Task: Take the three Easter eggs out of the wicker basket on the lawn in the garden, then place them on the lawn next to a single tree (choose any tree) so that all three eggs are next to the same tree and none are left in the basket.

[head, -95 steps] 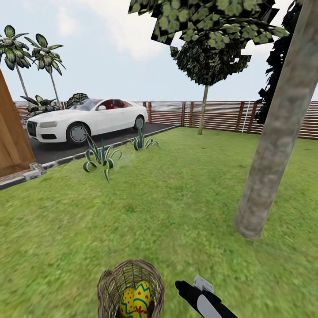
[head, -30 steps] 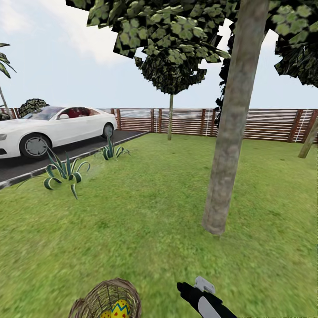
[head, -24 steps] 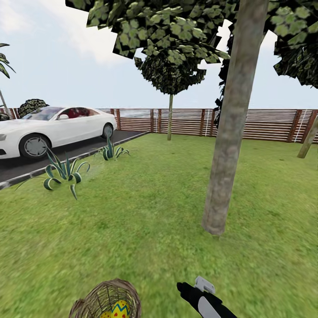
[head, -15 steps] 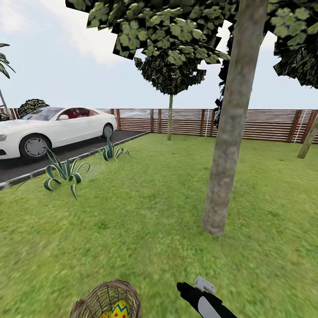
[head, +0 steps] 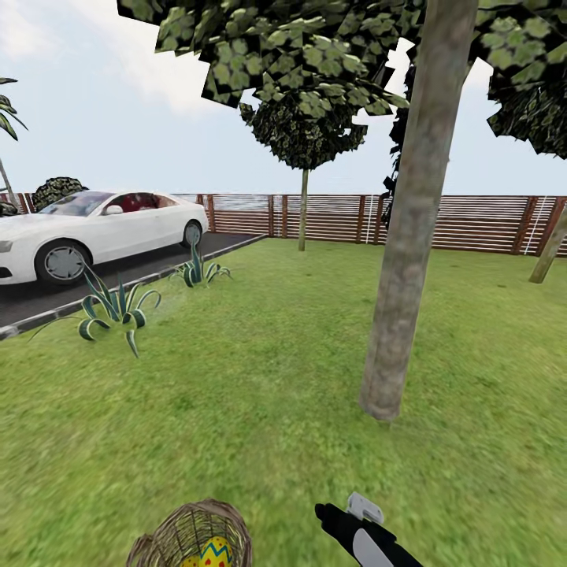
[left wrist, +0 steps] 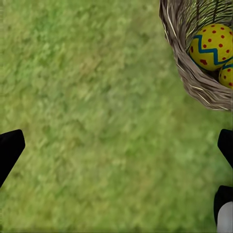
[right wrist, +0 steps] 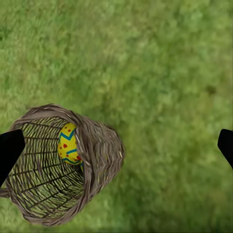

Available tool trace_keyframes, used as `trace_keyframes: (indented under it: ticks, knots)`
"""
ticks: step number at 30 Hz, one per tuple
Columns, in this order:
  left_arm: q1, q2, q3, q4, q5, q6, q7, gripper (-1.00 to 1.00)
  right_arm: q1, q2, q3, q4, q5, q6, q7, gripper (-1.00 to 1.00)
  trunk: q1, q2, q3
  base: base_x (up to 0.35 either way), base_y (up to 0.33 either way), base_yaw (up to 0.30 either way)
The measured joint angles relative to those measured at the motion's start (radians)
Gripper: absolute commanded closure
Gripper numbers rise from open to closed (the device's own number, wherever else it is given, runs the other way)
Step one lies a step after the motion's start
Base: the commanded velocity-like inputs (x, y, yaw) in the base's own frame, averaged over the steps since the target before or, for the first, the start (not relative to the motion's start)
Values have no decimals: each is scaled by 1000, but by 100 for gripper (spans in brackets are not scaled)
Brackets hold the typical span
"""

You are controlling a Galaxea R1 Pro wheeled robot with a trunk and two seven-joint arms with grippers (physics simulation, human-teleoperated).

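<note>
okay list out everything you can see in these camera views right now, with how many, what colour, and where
wicker basket: one, light brown, on the lawn at the near edge.
Easter eggs: two visible, yellow with blue zigzags and red marks, inside the basket.
thick tree: one, grey-brown trunk, on the lawn ahead.
thin trees: one by the fence, another's trunk at far right.
lawn: green.
fence: brown slats, at the back.
car: one, white, on the dark driveway.
spiky plants: two, green, along the driveway edge.
right arm: black and white.
left gripper: black fingertips, wide apart.
right gripper: black fingertips, wide apart.

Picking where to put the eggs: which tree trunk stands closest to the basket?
The thick grey-brown tree just ahead on the lawn; the thin-trunked tree stands back by the fence, far from the wicker basket.
</note>
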Motion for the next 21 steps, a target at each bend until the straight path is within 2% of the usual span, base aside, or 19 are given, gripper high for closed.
trace_keyframes:
  ticks: [11, 18, 21]
  knots:
    - [0, -1, -1, 1, -1, -1, -1, -100, 0, -1, 0, 1, 0, -10, 0, -100, -42, 77, 35, 0, 0, -3]
    - [-3, -2, -1, -9, 1, 7, -4, -100, 0, -2, -1, 0, -1, -24, 0, -100, -69, 126, 58, 0, 0, -180]
    - [-7, -2, -3, -42, 1, 32, -4, -100, 0, -2, 0, 2, -1, -25, 0, -100, -81, 147, 68, 0, 0, -141]
